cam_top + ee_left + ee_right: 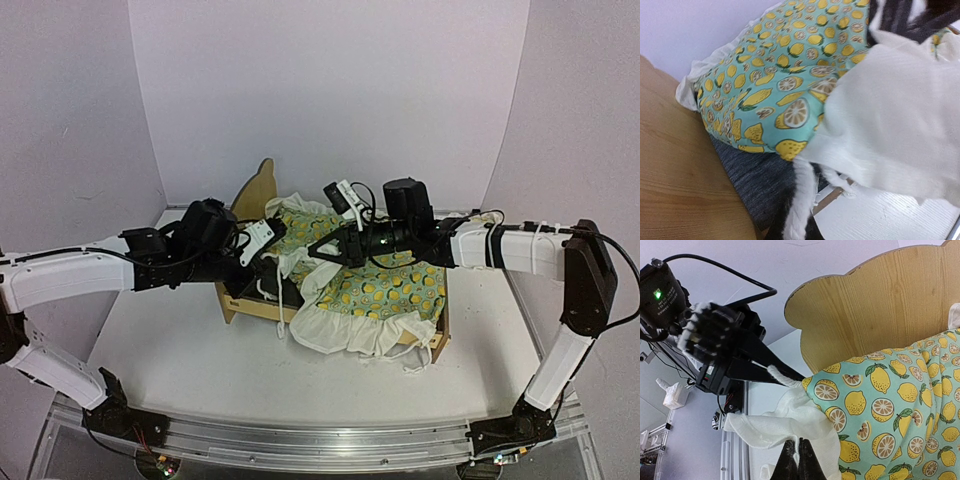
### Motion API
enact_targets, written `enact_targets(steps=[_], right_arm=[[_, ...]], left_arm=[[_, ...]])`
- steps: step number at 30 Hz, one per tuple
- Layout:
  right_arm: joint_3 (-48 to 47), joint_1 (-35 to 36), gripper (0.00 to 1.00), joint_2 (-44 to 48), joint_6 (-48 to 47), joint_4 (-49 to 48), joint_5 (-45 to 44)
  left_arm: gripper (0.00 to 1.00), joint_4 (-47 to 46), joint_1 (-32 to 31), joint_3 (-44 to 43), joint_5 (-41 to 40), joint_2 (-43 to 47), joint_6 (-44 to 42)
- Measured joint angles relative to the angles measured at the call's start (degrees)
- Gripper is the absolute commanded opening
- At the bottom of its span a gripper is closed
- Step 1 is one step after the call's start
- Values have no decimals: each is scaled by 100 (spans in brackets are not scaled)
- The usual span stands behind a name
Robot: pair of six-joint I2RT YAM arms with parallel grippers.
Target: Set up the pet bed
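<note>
The blanket (390, 290) is being spread, its tie cord clenched by the left fingers (760, 362) and its ruffle by the right fingers (790, 465); a taut pull toward 11 o'clock over the pet bed (258, 192) is likely needed.

Approach from the near side. The table (170, 350) in front of the pet bed (250, 308) gives you open room on the left and along the front. The upright headboard (880, 315) blocks entry from the far left end. The blanket (390, 290) is heaped over the bed and spills past its near edge. Only a strip of mattress pad (750, 175) beside the headboard is exposed. The left gripper (787, 373) and right gripper (798, 460) crowd the head end, near each other, and their arms cross the bed from both sides.
</note>
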State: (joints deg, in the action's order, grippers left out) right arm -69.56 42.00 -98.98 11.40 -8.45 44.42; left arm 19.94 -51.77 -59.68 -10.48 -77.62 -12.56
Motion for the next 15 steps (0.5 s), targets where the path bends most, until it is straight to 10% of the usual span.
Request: enact_targets(steps=[15], right_arm=[[0,59,0,-2,2,2,0]], left_arm=[[0,-83,382,-66,1038,-251,-1665]])
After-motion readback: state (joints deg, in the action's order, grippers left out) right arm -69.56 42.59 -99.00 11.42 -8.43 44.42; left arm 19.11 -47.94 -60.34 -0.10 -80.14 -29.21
